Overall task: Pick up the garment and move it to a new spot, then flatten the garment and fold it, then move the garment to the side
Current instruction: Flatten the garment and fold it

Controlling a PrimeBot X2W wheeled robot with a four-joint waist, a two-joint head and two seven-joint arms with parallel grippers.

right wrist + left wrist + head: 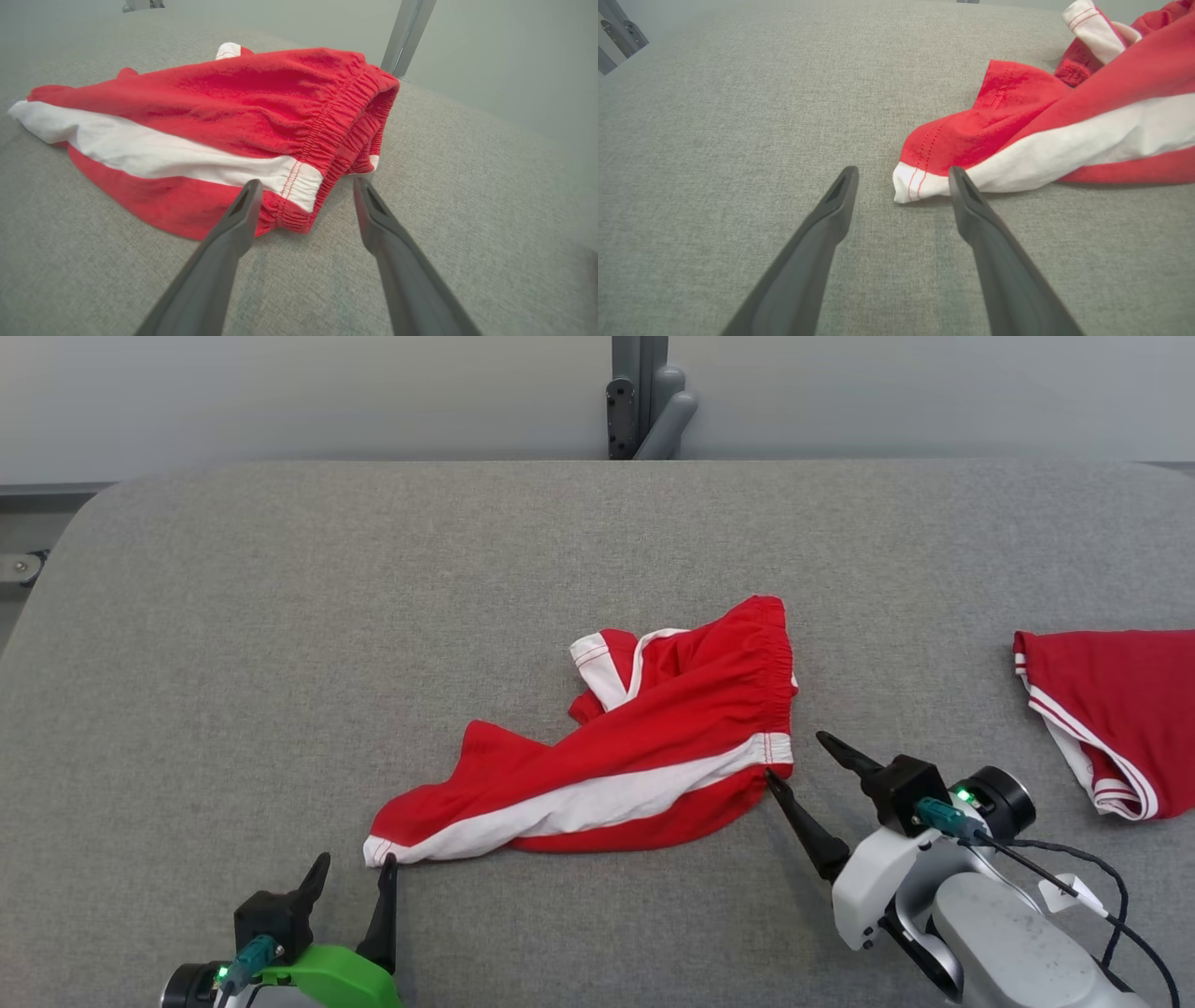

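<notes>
One broad grey fabric-covered table [233,616] carries everything we see. Near its middle, a little to our right, lies the garment [672,747], a pair of red shorts with a white side stripe. It is crumpled and partly twisted, with its elastic waistband [345,126] towards our right and one leg hem [915,184] reaching towards our lower left. Well apart from it, at the right edge of the head view, lies a second red garment [1111,700] with white trim. Our right gripper [795,755] stands wide open at the waistband's near corner, its fingers either side of the stripe's end, clamping nothing. Our left gripper [356,861] is likewise spread, with the white hem corner between its tips and one fingertip right at the cloth, nothing held.
</notes>
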